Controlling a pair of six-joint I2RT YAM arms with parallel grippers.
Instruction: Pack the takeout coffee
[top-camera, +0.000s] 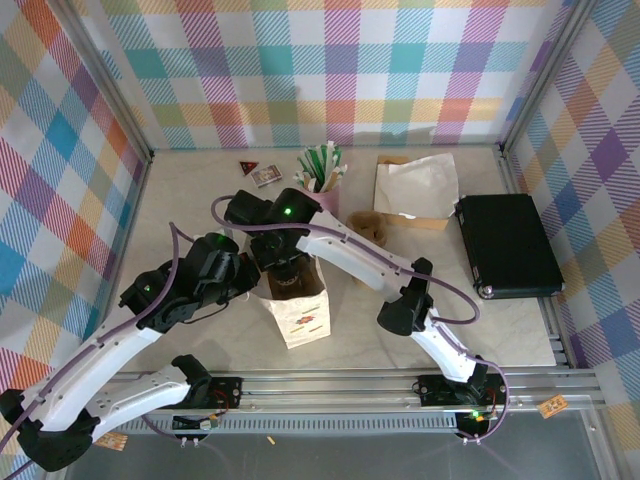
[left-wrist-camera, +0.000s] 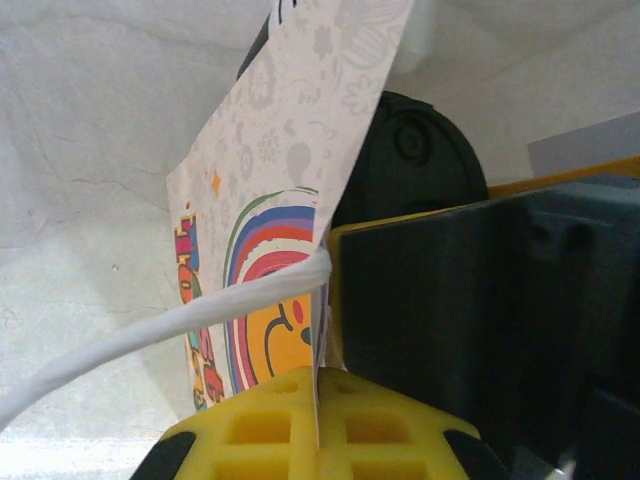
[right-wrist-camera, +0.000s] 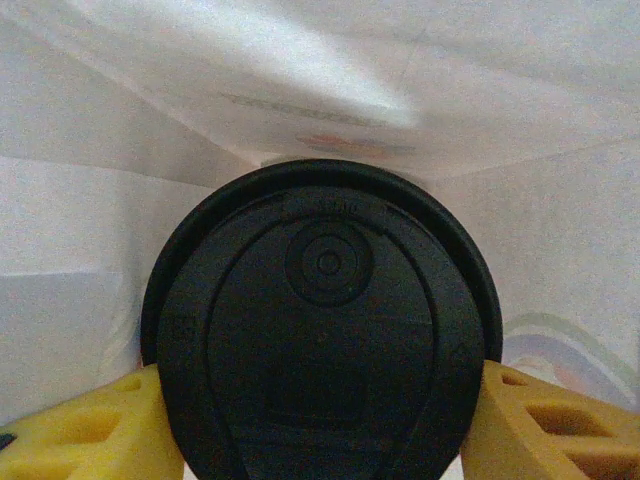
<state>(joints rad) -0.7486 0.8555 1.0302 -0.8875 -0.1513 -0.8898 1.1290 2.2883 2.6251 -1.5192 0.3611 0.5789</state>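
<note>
Three pastel checked cloth walls (top-camera: 400, 60) in pink, teal, yellow and purple close the back and both sides, framed by grey metal corner posts (top-camera: 108, 90). The pale, faintly marbled table (top-camera: 200, 190) is evenly lit, with a ribbed aluminium rail (top-camera: 340, 385) along its near edge.

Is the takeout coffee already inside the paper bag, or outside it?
Inside. The takeout coffee sits between the fingers of the right gripper, with the white walls of the paper bag all around it.

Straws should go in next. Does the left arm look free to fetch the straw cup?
Probably not: the left gripper is shut on the edge of the paper bag, and the right arm crosses the way to the straw cup.
</note>
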